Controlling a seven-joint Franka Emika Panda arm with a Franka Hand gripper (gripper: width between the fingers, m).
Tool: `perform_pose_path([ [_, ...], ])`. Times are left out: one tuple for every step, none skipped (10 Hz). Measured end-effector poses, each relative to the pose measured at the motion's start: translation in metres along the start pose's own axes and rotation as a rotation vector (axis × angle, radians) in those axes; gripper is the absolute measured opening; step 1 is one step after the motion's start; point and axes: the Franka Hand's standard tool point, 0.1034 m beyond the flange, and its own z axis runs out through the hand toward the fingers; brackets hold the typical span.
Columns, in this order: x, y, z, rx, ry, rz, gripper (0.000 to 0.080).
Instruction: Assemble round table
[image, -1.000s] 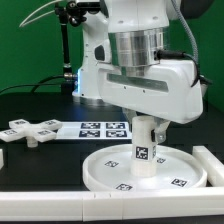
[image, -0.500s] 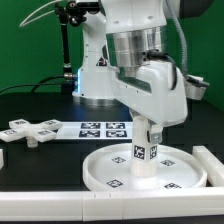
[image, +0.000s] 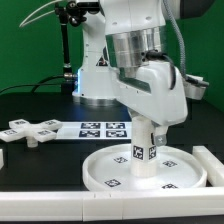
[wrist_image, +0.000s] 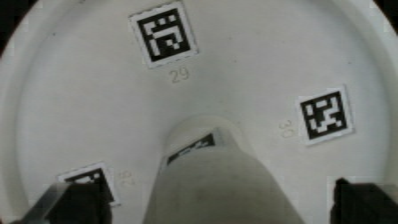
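The large round disc (image: 105, 172) lies flat on the black table at the front. The short thick post (image: 146, 156) stands upright near its middle. My gripper (image: 148, 130) comes straight down over the post and is open around its upper part. In the wrist view the post (wrist_image: 222, 170) rises between my two dark fingers (wrist_image: 64, 205), with the tagged disc face (wrist_image: 107, 110) around it. The cross-shaped piece (image: 30, 130) lies on the table at the exterior view's left, apart from the disc.
The marker board (image: 102, 129) lies flat behind the disc. A white rail (image: 212, 162) stands at the exterior view's right of the disc, and another (image: 50, 197) runs along the front edge. The robot base and a black stand are at the back.
My wrist has turned about the vertical axis and the post turned with it, its tags now facing differently. In the last half second almost nothing moved.
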Motion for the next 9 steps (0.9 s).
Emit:
perform_pose_path([
  [-0.002,-0.001,0.000,-0.004,0.002,-0.079,0.0645],
  [-0.010,-0.006,-0.004,-0.023,0.018,-0.236,0.0645],
  [-0.014,-0.005,-0.008,-0.020,0.017,-0.403,0.0649],
  [-0.013,0.003,-0.009,-0.023,0.017,-0.509,0.0649],
  [-0.010,0.015,-0.009,-0.009,0.031,-0.544,0.0649],
  [-0.007,0.032,-0.006,-0.009,0.040,-0.587,0.0649],
  [-0.010,0.030,-0.006,-0.017,0.030,-0.662,0.0649],
  [-0.010,0.027,-0.007,-0.010,0.032,-0.657,0.0649],
  [-0.010,0.027,-0.006,-0.011,0.031,-0.658,0.0649],
])
